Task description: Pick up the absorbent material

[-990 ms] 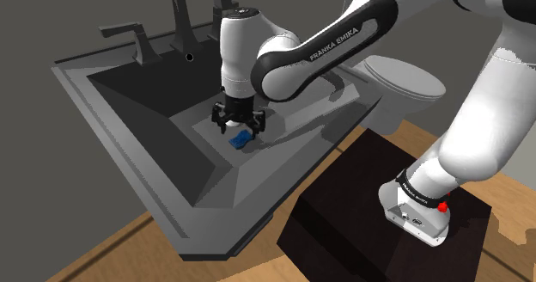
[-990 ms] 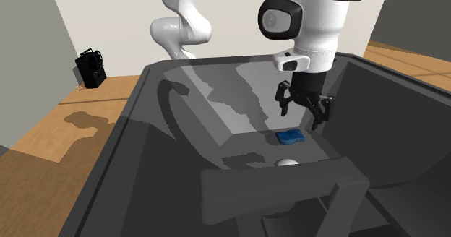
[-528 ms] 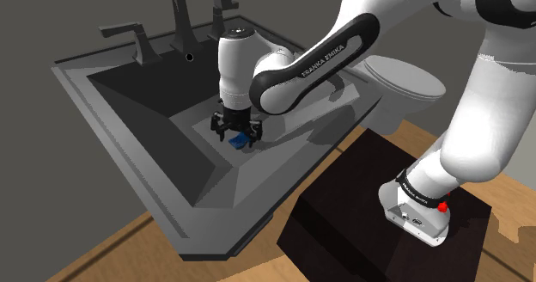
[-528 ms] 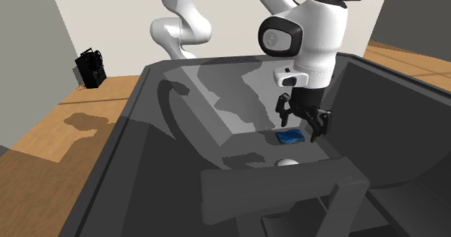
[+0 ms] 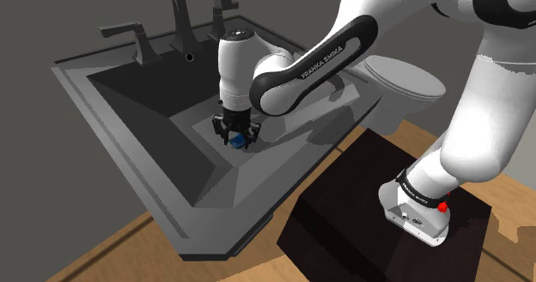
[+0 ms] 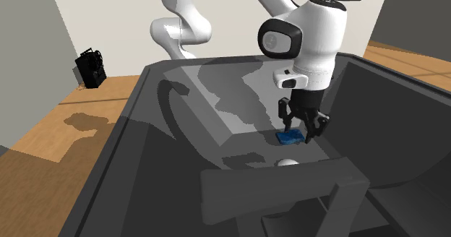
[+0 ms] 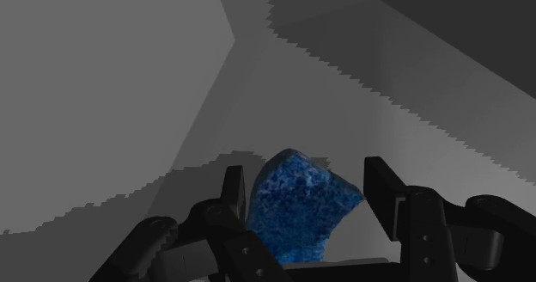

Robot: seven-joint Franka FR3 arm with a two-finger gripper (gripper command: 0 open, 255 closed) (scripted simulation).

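A broad, dark grey sink (image 5: pixel 146 164) sits low in the room, with its faucet (image 5: pixel 193 14) at the far rim. The white arm (image 5: pixel 322 52) bends over it, reaching from its dark box stand (image 5: pixel 344 203) down into the basin. A second ago the hand hung above the basin floor with clear air under it. Since then it has dropped straight down, and the black jaws now sit low, one on either side of the small blue speckled sponge (image 7: pixel 296 207). The sponge lies on the paler part of the sink's floor, between the two fingers (image 7: pixel 385 194). The jaws are spread: seen from the hand's own camera, each finger stands just beside a sponge edge without clearly pressing it. The approach looks finished to me. What remains is to close on the sponge and lift it.
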